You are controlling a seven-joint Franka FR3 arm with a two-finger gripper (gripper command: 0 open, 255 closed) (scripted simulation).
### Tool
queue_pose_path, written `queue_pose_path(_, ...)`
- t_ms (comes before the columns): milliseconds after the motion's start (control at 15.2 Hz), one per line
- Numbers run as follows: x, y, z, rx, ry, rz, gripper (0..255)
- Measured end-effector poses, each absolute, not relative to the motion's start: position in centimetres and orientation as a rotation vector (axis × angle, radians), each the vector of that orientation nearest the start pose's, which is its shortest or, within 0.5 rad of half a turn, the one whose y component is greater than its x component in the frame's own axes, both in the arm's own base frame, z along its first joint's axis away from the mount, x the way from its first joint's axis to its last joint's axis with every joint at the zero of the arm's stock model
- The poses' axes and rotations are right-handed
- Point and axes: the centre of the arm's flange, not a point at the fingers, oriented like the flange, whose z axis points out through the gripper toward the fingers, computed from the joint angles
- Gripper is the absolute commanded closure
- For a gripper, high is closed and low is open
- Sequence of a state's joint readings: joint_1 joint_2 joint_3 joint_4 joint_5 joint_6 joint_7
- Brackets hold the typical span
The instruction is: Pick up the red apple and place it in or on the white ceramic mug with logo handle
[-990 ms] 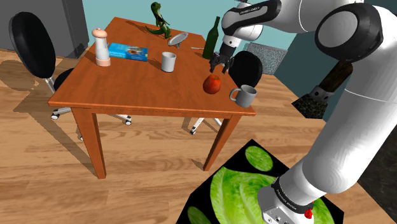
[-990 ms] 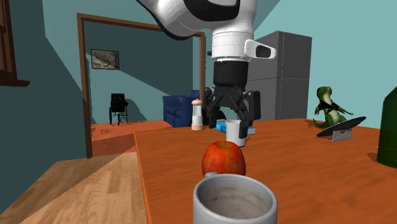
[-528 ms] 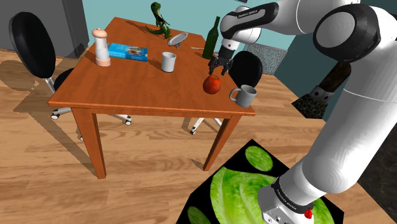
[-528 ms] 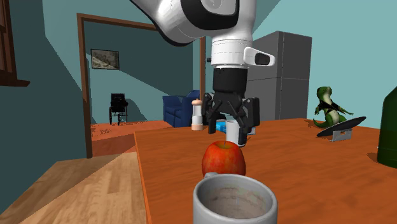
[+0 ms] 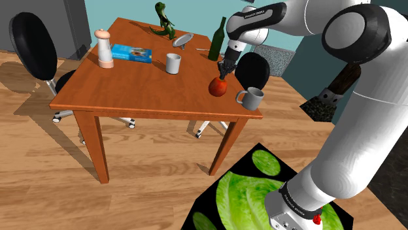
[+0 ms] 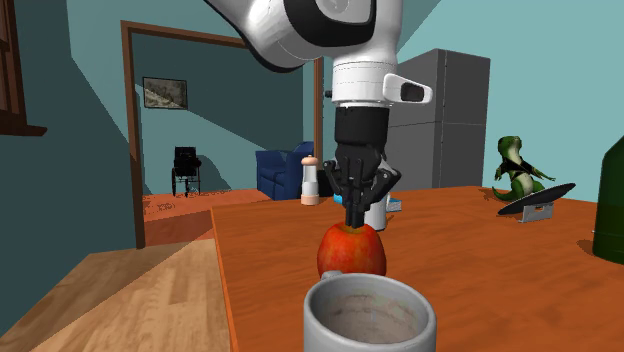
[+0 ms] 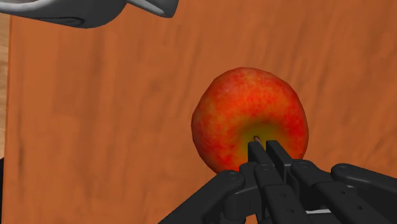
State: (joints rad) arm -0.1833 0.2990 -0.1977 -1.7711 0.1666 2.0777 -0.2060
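A: What differs from half a second ago?
B: My claw (image 6: 357, 218), then spread above the red apple (image 6: 350, 252), has closed. Its fingertips (image 7: 256, 153) meet at the stem and clasp nothing (a missed grasp, I judge). The apple sits on the worktop (image 6: 480, 265), near the mug (image 6: 330, 325).
A: And the arm (image 6: 320, 25)?
B: Wrist vertical, claw pointing straight down onto the apple's top.

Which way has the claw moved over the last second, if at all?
Yes. The claw has dropped down to the apple, which stayed put; open before, it is now shut at the apple's top.
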Motion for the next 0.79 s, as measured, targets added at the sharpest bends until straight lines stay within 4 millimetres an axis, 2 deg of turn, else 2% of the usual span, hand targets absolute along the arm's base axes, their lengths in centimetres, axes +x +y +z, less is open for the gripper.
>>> queue_pose_path(330,59.8,-22.1,39.8,-3.037,0.375,-0.060,255)
queue_pose_path(792,59.8,-22.0,43.2,-3.037,0.375,-0.059,255)
